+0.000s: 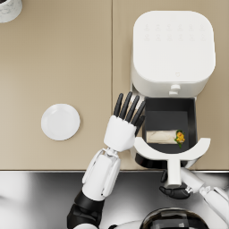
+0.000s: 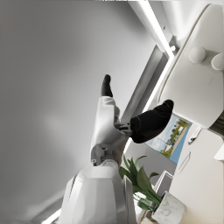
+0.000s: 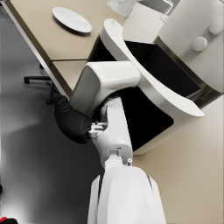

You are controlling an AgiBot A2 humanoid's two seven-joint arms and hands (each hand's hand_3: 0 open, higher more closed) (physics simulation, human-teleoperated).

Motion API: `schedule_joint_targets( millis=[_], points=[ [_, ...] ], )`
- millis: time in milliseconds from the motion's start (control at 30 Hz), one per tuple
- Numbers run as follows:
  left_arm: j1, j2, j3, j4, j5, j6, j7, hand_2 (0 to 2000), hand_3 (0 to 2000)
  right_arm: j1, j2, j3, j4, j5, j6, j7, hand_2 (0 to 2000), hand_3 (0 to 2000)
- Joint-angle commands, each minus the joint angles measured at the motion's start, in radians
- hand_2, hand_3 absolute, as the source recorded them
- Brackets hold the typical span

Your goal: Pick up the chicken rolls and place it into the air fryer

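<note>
Head view shows the chicken roll (image 1: 162, 136), a pale wrapped cylinder with a bit of yellow and green filling at one end, lying flat on the dark floor of the air fryer (image 1: 172, 51) drawer (image 1: 170, 117), which is pulled out. Just beside the drawer, the left hand (image 1: 123, 125) hovers with fingers straight and apart, holding nothing. The right hand (image 3: 72, 123) grips the drawer's white handle (image 1: 173, 169) from below, and a white plate (image 1: 60, 121) sits well apart on the table (image 1: 58, 58).
</note>
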Motion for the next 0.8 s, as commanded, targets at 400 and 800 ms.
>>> schedule_joint_targets(
  millis=[400,800],
  points=[
    [-0.073,-0.022,-0.339,-0.031,0.000,0.002,0.000,0,0,0.221,-0.295,-0.007,-0.035,0.005,0.104,0.001,2000,2000],
    [-0.082,-0.032,-0.458,-0.018,-0.001,0.002,0.000,0,0,0.335,-0.388,-0.060,-0.263,0.008,0.169,0.004,2000,2000]
  ],
)
